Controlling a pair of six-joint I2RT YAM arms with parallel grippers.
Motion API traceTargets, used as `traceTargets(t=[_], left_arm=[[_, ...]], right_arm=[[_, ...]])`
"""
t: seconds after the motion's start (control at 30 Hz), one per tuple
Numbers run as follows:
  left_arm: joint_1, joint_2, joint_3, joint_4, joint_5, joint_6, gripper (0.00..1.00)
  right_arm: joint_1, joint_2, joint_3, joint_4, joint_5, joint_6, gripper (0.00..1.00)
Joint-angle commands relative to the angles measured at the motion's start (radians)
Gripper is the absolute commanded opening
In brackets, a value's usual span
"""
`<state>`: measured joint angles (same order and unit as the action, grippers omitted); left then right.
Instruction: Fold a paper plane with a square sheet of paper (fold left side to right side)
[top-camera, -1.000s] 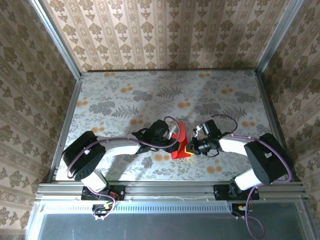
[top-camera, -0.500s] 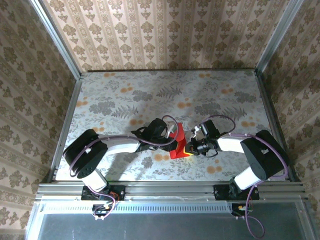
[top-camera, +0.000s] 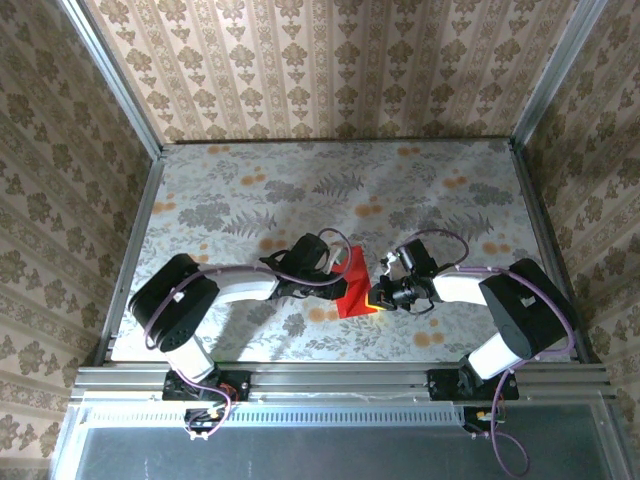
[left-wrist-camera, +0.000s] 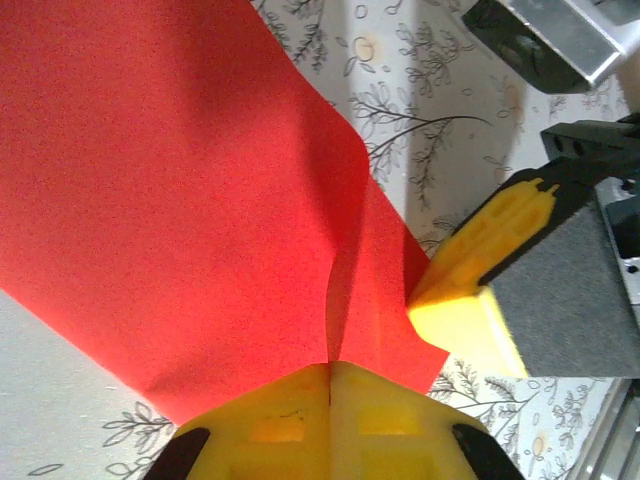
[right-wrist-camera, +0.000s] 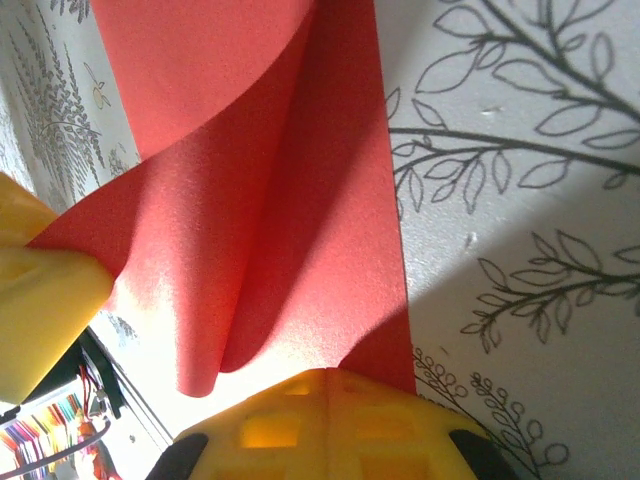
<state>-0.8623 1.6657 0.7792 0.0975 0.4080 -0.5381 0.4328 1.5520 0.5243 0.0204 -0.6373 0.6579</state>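
The square sheet of paper (top-camera: 356, 291) sits buckled on the table (top-camera: 450, 200), midway between the two arms. The left gripper (left-wrist-camera: 330, 378) pinches one edge with its fingers pressed together, and the right gripper (right-wrist-camera: 325, 388) does likewise on the same edge, just beside it.

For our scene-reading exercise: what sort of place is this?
Probably a robot test booth: a left arm and right arm bolted along a metal rail, wallpapered panels boxing in a patterned table, a red sheet of paper between the arms.
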Motion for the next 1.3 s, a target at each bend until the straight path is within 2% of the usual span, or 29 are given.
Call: traceTargets(t=[0.0, 1.27], left_arm=[[0.014, 0.027, 0.019, -0.032, 0.020, 0.042, 0.00], [0.062, 0.029, 0.029, -0.077, -0.057, 0.091, 0.00]], right_arm=[[0.015, 0.040, -0.008, -0.069, 0.057, 0.006, 0.00], [0.020, 0.080, 0.026, -0.097, 0.064, -0.007, 0.00]])
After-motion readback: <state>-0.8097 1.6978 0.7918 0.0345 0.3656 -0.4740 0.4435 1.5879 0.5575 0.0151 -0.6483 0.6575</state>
